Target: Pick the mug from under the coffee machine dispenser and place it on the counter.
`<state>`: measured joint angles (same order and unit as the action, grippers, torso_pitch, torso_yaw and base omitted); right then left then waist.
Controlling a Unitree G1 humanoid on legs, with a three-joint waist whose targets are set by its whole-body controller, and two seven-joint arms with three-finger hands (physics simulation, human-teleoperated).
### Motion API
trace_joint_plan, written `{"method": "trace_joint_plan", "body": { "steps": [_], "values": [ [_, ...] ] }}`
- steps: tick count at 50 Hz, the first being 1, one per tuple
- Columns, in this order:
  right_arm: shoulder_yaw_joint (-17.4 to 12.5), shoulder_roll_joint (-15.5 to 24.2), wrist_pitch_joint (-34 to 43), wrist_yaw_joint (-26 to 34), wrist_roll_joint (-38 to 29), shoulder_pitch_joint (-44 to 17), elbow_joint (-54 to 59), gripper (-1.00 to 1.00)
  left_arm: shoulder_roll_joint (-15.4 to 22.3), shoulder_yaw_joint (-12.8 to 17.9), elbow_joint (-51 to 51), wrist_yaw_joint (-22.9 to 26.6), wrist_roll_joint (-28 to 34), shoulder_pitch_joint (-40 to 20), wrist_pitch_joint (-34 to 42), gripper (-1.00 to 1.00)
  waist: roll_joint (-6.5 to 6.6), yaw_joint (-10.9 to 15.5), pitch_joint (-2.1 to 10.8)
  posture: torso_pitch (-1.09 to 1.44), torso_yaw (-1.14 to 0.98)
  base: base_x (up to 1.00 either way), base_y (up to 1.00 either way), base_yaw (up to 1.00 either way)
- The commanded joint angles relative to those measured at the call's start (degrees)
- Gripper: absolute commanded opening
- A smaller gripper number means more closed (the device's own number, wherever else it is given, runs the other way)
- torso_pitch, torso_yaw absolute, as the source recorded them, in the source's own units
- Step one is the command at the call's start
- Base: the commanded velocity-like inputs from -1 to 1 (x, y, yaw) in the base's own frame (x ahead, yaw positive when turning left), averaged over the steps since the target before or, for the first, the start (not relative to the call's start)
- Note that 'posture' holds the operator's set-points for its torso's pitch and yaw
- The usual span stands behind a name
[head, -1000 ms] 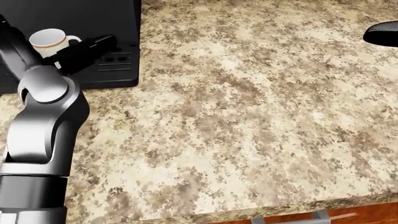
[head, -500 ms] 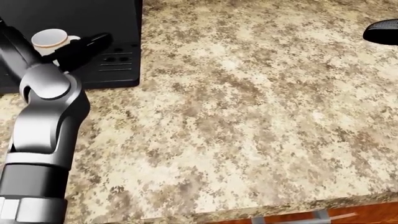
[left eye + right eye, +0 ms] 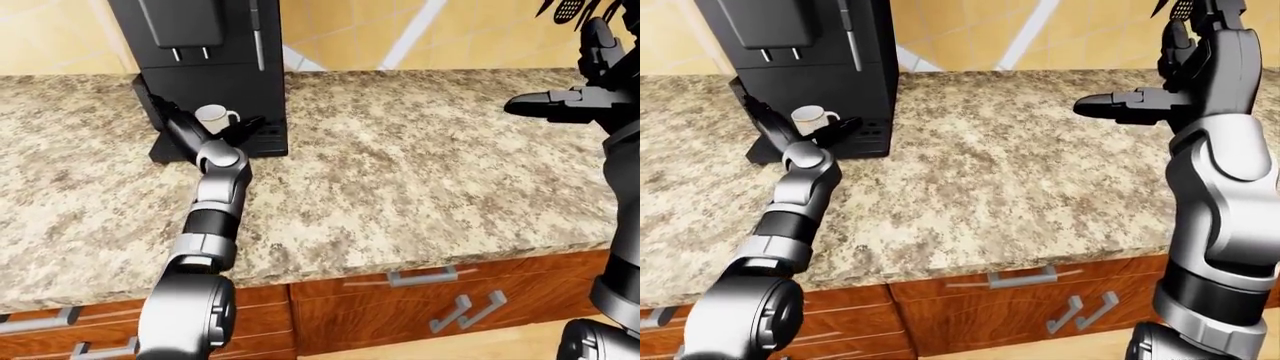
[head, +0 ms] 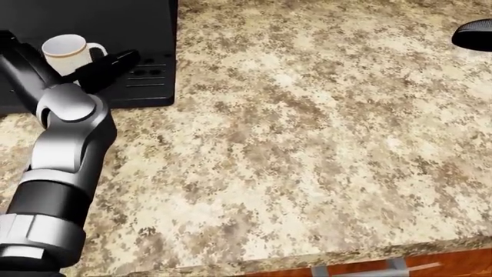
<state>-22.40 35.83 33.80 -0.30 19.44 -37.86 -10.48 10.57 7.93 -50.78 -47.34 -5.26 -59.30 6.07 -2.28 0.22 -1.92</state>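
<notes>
Mug (image 4: 64, 48) on coffee machine (image 3: 215, 71) tray; left hand (image 4: 96, 66) fingers spread beside it. Right hand (image 3: 1130, 103) spread, well apart above counter (image 4: 307, 144).

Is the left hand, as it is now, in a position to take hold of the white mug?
Probably yes: the left hand is already at the mug on the coffee machine, open fingers either side, nothing between them.

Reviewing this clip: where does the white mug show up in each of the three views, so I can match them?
Left-eye view: mug upper left of centre, on the coffee machine's tray under the spouts.
Head view: mug at top left, against the black machine.
Right-eye view: mug further left, same tray.
Shared landmark: the left hand, its black fingers either side of the mug.
</notes>
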Motion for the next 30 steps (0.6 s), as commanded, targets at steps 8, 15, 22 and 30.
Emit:
{"method": "trace_joint_plan", "body": {
  "steps": [8,15,22,30],
  "values": [
    [-1.05,1.51,-1.09,-0.27,0.65,-2.07,-1.58,1.00,0.45,-0.50,0.03,-0.42,1.40,-3.45,-3.02,0.30,-0.22,0.00,1.68,0.00,0.00,0.00,0.00,0.00],
    [-1.07,1.84,-1.19,-0.42,0.96,-2.11,-1.48,1.00,0.93,-0.85,-2.80,-0.66,3.07,-4.38,-4.29,0.03,-0.25,0.01,1.74,0.00,0.00,0.00,0.00,0.00],
    [-1.22,2.22,-0.48,-0.69,1.59,-2.43,-2.27,1.00,1.15,-1.73,-3.49,0.05,6.02,-4.37,-2.79,-0.42,-0.19,0.02,1.76,0.00,0.00,0.00,0.00,0.00],
    [-1.50,2.64,0.31,-1.14,2.46,-2.73,-3.08,1.00,1.01,-1.92,-3.52,1.62,8.86,-4.10,-1.03,-1.00,-0.24,0.08,1.80,0.00,0.00,0.00,0.00,0.00]
  ]
}}
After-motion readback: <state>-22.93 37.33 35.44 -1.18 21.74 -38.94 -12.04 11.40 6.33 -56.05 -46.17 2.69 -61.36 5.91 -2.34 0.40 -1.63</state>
